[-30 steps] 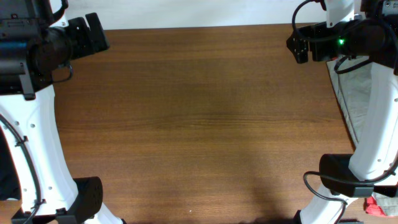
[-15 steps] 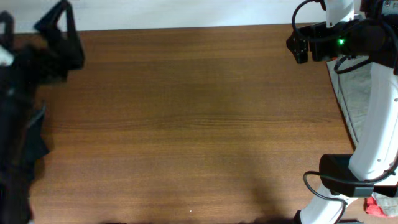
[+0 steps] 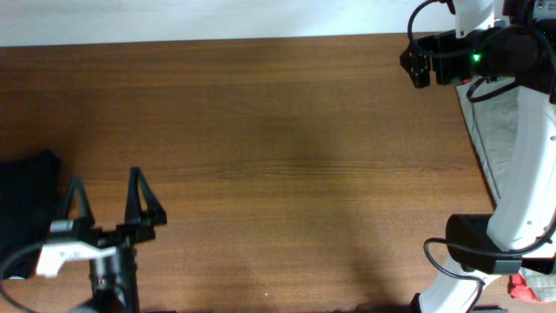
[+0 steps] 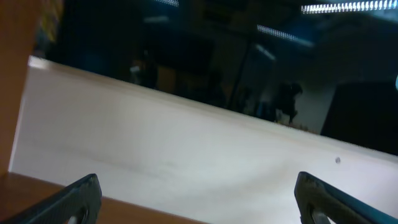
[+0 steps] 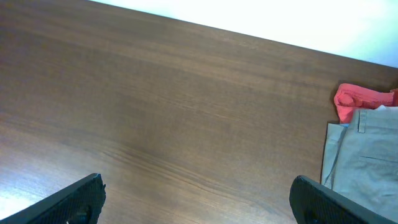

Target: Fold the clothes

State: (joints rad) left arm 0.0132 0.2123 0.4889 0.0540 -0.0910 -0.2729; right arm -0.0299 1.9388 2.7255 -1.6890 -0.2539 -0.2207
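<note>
A black garment (image 3: 26,204) lies at the table's left edge, partly cut off by the frame. Grey trousers (image 3: 506,130) lie on the table's right side and also show in the right wrist view (image 5: 364,165), beside a red cloth (image 5: 360,98). My left gripper (image 3: 104,187) is open and empty at the front left, just right of the black garment. Its wrist view (image 4: 198,182) faces a white wall, with no cloth in sight. My right gripper (image 3: 419,65) is open and empty over the table's far right corner, and it shows open above bare wood in its wrist view (image 5: 196,182).
The brown wooden table (image 3: 287,165) spans the view. The right arm's base (image 3: 478,243) stands at the front right, with a red item (image 3: 530,287) beside it. A white wall (image 3: 261,17) runs behind the far edge.
My left arm has swung from the far left corner down to the front left. The black garment has come into view at the left edge. The right arm has not moved.
</note>
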